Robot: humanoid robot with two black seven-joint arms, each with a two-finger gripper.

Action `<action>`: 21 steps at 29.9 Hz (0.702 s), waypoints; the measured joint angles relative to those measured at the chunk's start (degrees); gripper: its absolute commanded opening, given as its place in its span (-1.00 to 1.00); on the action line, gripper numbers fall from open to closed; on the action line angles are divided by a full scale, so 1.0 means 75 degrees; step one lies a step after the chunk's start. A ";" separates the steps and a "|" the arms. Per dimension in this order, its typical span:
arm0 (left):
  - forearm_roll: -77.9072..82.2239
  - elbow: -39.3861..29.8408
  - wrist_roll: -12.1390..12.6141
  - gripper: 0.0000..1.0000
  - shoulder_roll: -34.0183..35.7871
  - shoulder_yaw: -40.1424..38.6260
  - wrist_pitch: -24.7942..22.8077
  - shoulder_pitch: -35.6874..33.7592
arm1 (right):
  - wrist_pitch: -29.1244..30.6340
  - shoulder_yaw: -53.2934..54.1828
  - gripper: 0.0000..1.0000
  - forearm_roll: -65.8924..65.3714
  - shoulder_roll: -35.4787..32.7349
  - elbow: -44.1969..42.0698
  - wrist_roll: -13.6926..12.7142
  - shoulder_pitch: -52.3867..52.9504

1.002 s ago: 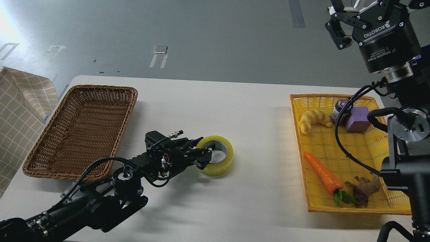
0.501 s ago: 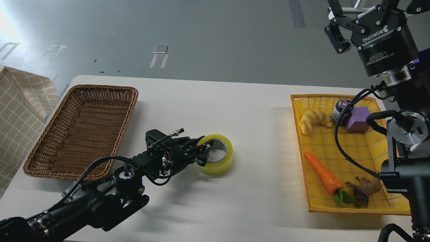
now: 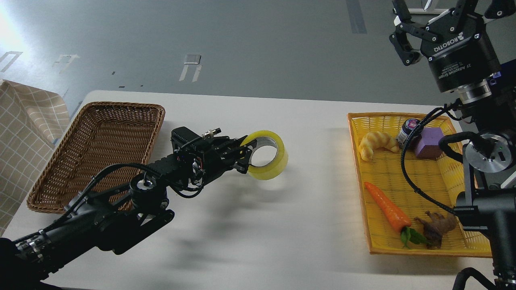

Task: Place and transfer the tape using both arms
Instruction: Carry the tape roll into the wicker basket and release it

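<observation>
my left gripper [image 3: 244, 155] sits at centre frame, fingers closed on the near wall of the tape [image 3: 267, 160], one finger through the hole, one on the outer side. the tape is off the white table [image 3: 258, 241], tilted so its open core faces partly toward the upper left; a soft shadow lies on the table below it. the roll is translucent yellow with a pale inner core. my left arm [image 3: 100, 217] runs in from the lower left corner, cables looped along it. left of the tape, at mid-left of the frame, a brown wicker basket [image 3: 96, 153] with nothing visible inside. my right gripper [image 3: 427, 10] is up in the upper right corner, well apart from the tape, fingertips cut off by the top edge; the two fingers i can see stand spread apart with nothing between them. below it, at the right of the frame, a yellow tray [image 3: 363, 209] holds a croissant [image 3: 377, 144], a purple block [image 3: 429, 143], a small jar [image 3: 408, 129], a carrot [image 3: 389, 209] and a brown knobbly piece [image 3: 437, 227]. checked cloth [image 3: 20, 133] at the far left edge.
</observation>
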 measured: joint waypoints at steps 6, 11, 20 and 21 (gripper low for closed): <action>0.0001 -0.0157 -0.0104 -0.90 0.1162 0.0012 -0.0179 -0.0923 | -0.0057 0.0012 1.00 0.0005 0.0010 -0.0052 0.0000 0.0067; 0.0000 -0.0178 -0.0366 -0.90 0.2331 0.0035 -0.0275 -0.1375 | -0.0059 0.0010 1.00 0.0008 0.0016 -0.0079 0.0000 0.0090; 0.0000 -0.0482 -0.1042 -0.89 0.4001 0.0026 -0.0274 -0.1320 | -0.0068 0.0009 1.00 0.0009 0.0024 -0.0174 0.0000 0.0080; 0.0000 -0.0494 -0.1103 -0.87 0.4166 0.0026 -0.0245 -0.1283 | -0.0068 0.0011 1.00 0.0009 0.0024 -0.0174 0.0000 0.0078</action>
